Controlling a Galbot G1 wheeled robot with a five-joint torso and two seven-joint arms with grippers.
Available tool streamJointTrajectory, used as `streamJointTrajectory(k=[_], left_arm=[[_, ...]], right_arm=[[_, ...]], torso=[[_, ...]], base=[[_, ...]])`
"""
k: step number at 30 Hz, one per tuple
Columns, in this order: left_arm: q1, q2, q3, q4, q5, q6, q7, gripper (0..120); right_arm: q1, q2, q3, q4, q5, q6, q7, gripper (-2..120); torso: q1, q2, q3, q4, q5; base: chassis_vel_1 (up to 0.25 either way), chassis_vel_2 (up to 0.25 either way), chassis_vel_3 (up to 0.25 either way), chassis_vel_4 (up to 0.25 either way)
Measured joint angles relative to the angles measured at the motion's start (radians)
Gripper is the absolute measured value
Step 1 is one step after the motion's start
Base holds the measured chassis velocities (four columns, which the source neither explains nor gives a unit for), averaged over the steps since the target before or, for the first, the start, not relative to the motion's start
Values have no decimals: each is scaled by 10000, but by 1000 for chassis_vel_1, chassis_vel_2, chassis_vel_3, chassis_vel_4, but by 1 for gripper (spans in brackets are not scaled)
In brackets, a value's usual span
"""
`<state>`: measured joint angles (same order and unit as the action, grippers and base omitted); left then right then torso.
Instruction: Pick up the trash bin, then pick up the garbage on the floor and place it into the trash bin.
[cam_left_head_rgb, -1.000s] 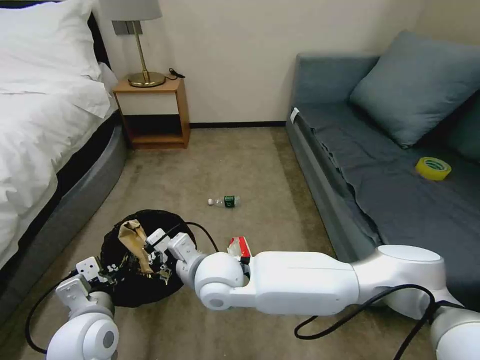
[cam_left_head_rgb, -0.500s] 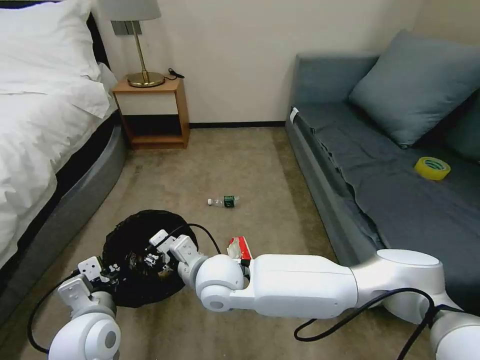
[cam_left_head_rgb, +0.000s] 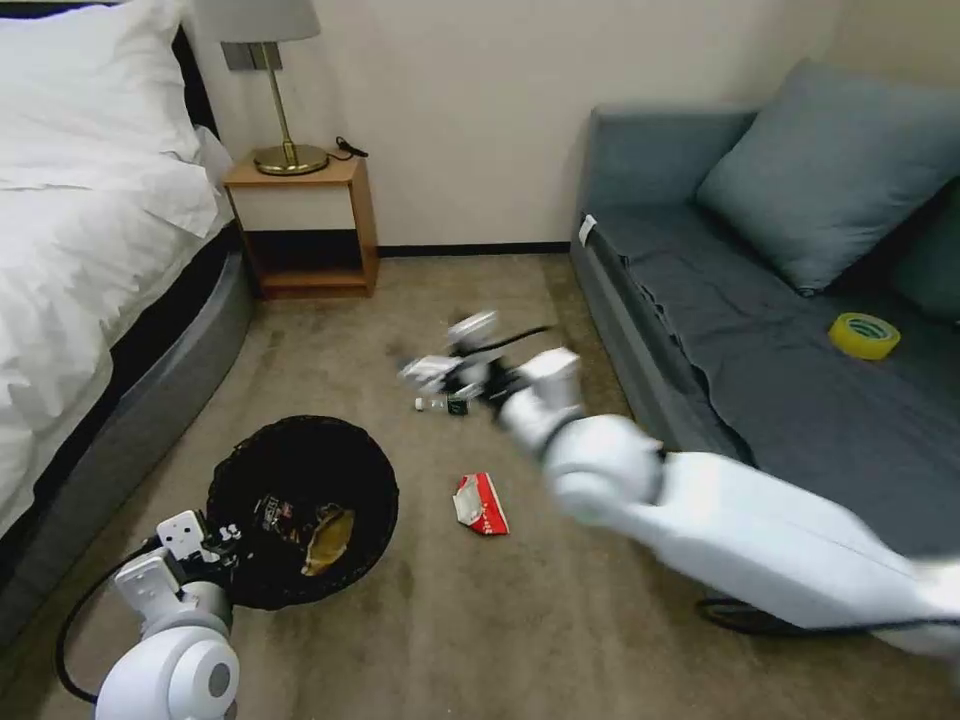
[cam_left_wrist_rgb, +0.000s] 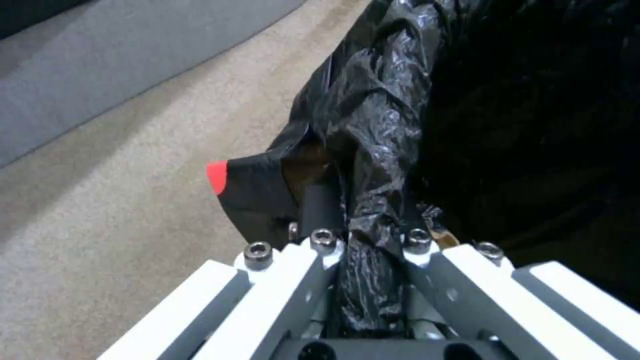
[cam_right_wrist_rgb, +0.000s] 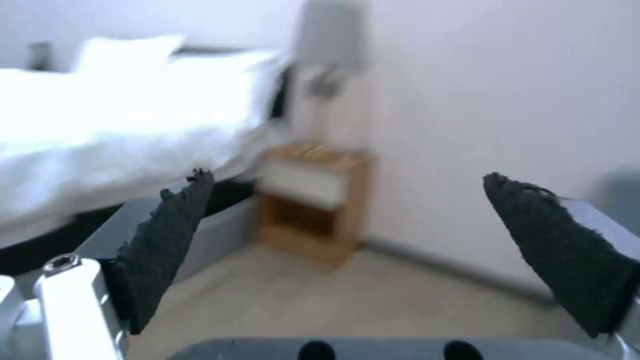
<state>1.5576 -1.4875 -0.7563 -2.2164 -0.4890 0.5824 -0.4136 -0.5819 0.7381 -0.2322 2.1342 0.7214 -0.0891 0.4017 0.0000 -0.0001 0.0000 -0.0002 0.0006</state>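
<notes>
The left gripper (cam_left_wrist_rgb: 363, 250) has its jaws pinching the crinkled black liner at the rim of the trash bin (cam_left_head_rgb: 300, 455), which sits on the carpet (cam_left_head_rgb: 420, 620) beside the bed (cam_left_head_rgb: 90, 260). Inside the bin lie a dark snack wrapper (cam_left_head_rgb: 278, 515) and a crumpled tan paper (cam_left_head_rgb: 330, 530) — two pieces of the garbage already dealt with, by the look of it.

The right gripper (cam_left_head_rgb: 440, 365) hangs out over the floor above the small clear bottle (cam_left_head_rgb: 447, 404), blurred in the head view. In the right wrist view its jaws are spread wide, with nothing between the dark pads (cam_right_wrist_rgb: 167, 240), and the camera faces the nightstand (cam_right_wrist_rgb: 313, 200) and wall, so the gripper is not yet angled down at the floor.

The red-and-white packet (cam_left_head_rgb: 482, 503) lies on the carpet between the bin and the sofa (cam_left_head_rgb: 760, 400), apart from both. A yellow tape roll (cam_left_head_rgb: 865, 336) rests on the sofa seat.

The step in hand seems to be the right arm's swing up and away from the bin. Picking up the bottle would call for tilting the wrist down and bringing the open jaws across the bottle's narrow body — it is round and may roll on the carpet.
</notes>
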Motion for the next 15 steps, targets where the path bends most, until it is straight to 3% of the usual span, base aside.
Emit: streamJointTrajectory(k=[2,4,5,9,10,14,15], left_arm=[[0,14,-2,21,15,-78,60,3],[-41,28,-10,33,77,-178,152,3],[-41,28,-10,33,77,-178,152,3],[-76,69,-88,18,140,-266,213,3],[-76,69,-88,18,140,-266,213,3],[-29,80,-150,-71,140,-313,219,3],[-29,80,-150,-71,140,-313,219,3]], right_arm=[[-1880,-185,1879,642,-900,-23,180,100],[-3955,208,3664,1190,-1588,-347,583,100],[-3955,208,3664,1190,-1588,-347,583,100],[-7263,1635,5922,1870,-3389,-231,634,100],[-7263,1635,5922,1870,-3389,-231,634,100],[-9079,3540,6216,2255,-5365,309,430,100],[-9079,3540,6216,2255,-5365,309,430,100]], torso=[[0,0,-1,1,-6],[0,0,0,-1,3],[0,0,0,-1,3],[0,1,-1,-2,0],[0,1,-1,-2,0],[0,0,-2,1,-8],[0,0,-2,1,-8]], base=[[0,0,0,0],[0,0,0,0],[0,0,0,0],[0,0,0,0],[0,0,0,0],[0,0,0,0],[0,0,0,0]])
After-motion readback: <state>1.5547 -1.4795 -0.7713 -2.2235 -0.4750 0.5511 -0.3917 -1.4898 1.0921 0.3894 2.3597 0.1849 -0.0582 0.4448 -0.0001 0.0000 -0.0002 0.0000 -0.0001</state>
